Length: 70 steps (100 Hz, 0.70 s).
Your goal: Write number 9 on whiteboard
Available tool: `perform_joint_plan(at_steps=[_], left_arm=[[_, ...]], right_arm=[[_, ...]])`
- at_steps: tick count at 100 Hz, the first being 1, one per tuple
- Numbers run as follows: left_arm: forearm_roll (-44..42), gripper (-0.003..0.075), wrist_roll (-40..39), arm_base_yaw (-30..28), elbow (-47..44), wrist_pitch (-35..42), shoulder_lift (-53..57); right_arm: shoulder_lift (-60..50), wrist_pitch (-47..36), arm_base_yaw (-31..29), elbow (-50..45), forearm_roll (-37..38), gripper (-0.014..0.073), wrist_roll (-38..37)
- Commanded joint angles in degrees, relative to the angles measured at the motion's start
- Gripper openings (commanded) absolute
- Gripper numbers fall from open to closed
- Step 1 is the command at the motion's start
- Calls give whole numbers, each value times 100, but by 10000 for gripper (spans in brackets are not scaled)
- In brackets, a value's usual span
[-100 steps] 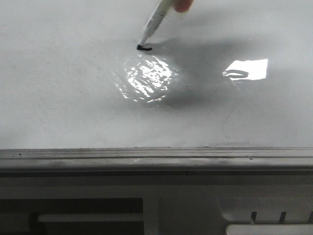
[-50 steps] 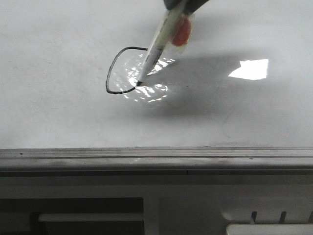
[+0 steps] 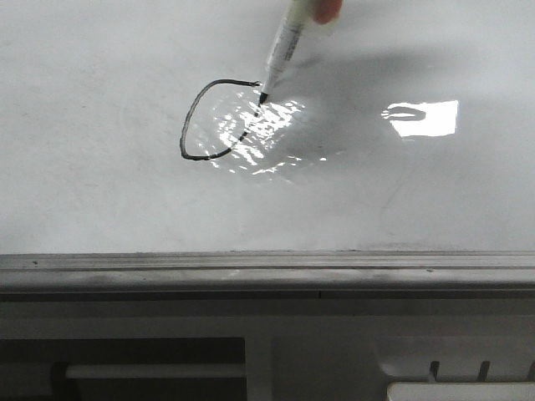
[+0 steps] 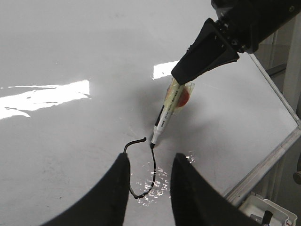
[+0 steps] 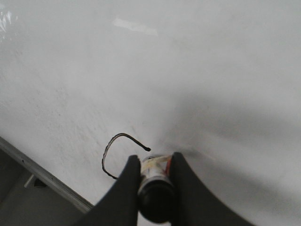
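The number 9 (image 3: 209, 121) is so far a thin black open loop on the whiteboard (image 3: 100, 192), lying beside a bright glare patch (image 3: 255, 134), and the white marker (image 3: 282, 46) tilted over it carries dark print on its barrel too small to read. The marker's tip touches the board at the loop's open end, and the right gripper (image 5: 155, 176) pinches the marker's barrel between its fingers directly above that end. The left gripper (image 4: 149, 179) is held back from the loop with its fingers spread, holding nothing, while the grey metal ledge (image 3: 267, 271) runs along the board's edge, well apart from the loop.
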<state>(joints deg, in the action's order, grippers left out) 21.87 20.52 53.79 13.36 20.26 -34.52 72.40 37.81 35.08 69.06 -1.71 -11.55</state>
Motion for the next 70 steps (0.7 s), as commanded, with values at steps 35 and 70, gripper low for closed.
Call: perform_joint_plan(at_steps=[35,70], left_arm=[[-14,200,-13,38,152,198,-3],[-27,200,-13,38,152,99,-3]], right_arm=[[-85,44,-41,-149,213,-69,107],[-169,-224,223,-704,-83,-69,94]])
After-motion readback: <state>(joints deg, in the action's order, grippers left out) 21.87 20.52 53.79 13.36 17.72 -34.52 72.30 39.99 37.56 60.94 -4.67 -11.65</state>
